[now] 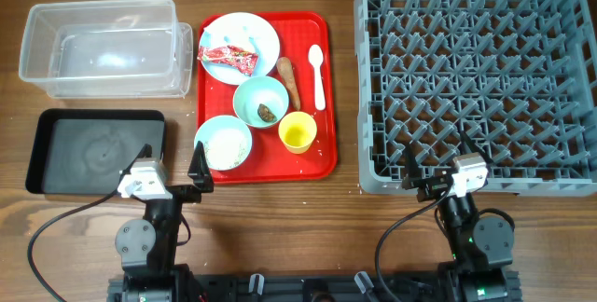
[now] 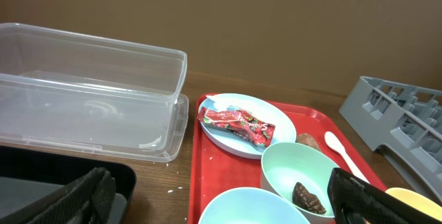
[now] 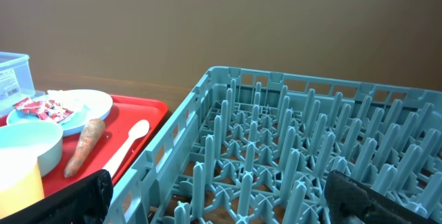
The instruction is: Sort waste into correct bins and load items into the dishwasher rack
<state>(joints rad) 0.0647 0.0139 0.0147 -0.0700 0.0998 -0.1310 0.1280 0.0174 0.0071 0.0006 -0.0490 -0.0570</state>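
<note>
On the red tray sit a pale blue plate with the red wrapper, a bowl holding a dark scrap, a bowl of rice crumbs, a yellow cup, a brown sausage stick and a white spoon. The clear tub and black tray lie to the left. The grey rack is on the right. My left gripper is open and empty by the rice bowl. My right gripper is open and empty at the rack's near edge. No tissue shows.
The left wrist view shows the tub, wrapper and scrap. The right wrist view shows rack pegs, spoon and sausage. A few white crumbs lie on the wood beside the red tray.
</note>
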